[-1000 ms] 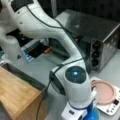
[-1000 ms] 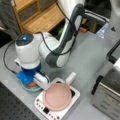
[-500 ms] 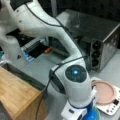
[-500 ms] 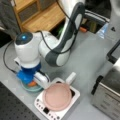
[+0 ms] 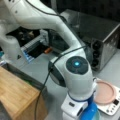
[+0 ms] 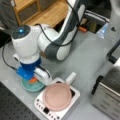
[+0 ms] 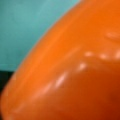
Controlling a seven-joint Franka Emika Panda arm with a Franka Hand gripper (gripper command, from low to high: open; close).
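In a front view, at the left, the gripper (image 6: 32,79) hangs straight down over a teal bowl (image 6: 32,86) on the grey table (image 6: 82,57), its blue housing hiding most of the fingers; an orange thing (image 6: 32,80) shows right at the fingertips, inside the bowl, but whether the jaws are spread or pinching it cannot be told from here. Just to the right of the bowl stands a white induction cooktop with a pink pan (image 6: 58,96) on top, near the bowl but apart from it. Further right sits a metal toaster oven (image 6: 108,97). The wrist view adds what this one hides: the orange thing (image 7: 75,72), smooth and glossy, fills nearly the whole frame, with the bowl (image 7: 27,27) teal behind it at upper left. In a front view from the far side, the bottom edge cuts off the gripper's fingers; only the pan (image 5: 106,92), the toaster oven and a wooden box (image 5: 17,97) show clearly.
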